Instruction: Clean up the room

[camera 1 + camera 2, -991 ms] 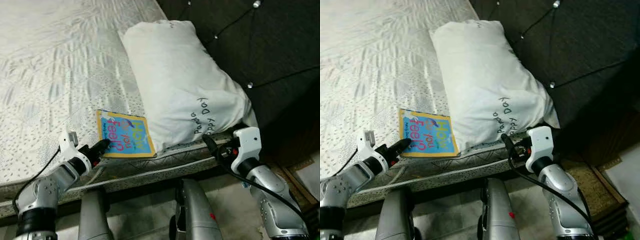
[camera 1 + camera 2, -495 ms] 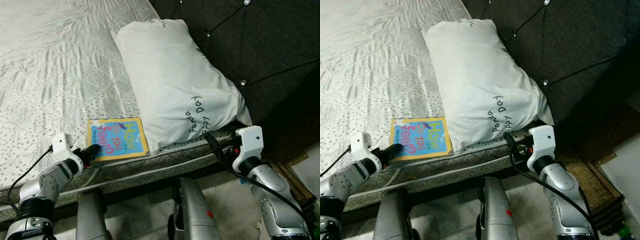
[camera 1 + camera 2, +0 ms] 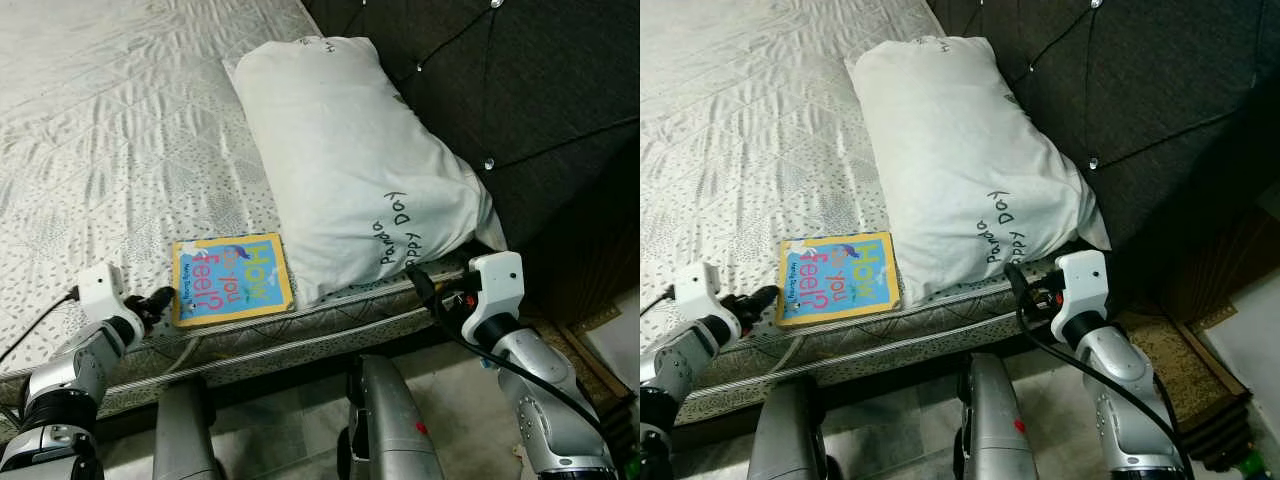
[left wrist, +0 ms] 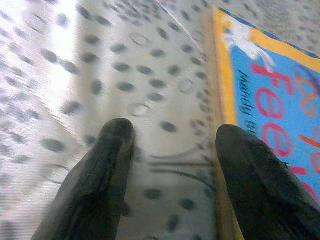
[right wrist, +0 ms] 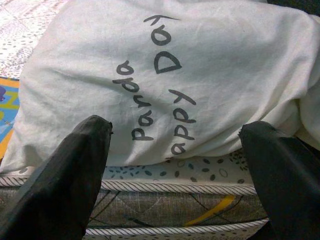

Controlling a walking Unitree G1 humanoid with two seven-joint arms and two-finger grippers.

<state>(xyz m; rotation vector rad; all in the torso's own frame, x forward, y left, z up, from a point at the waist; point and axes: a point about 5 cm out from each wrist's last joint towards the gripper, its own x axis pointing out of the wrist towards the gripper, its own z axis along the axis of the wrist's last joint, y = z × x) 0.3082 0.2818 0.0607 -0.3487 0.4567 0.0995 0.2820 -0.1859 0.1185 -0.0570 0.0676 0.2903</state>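
1. Book (image 3: 231, 280): lies flat on the mattress (image 3: 110, 130) near its front edge, blue cover with a yellow border, red and yellow lettering. One corner sits just beside the pillow (image 3: 350, 160).
2. Pillow: white, printed black words, lying lengthwise along the dark padded headboard (image 3: 520, 90), its near end reaching the mattress edge.
3. Left tool (image 3: 160, 300): low at the mattress front edge, just beside the book's outer edge. Wrist view shows the two black fingers (image 4: 105, 170) apart, gripping nothing, resting over the dotted fabric, one fingertip at the book's yellow border.
4. Right tool (image 3: 420, 285): at the mattress edge below the near end of the pillow. Wrist view shows its fingers (image 5: 75, 170) spread wide, empty, pointed at the pillow's lettering.
5. Floor (image 3: 290, 440): pale, seen below the bed between the robot's legs.
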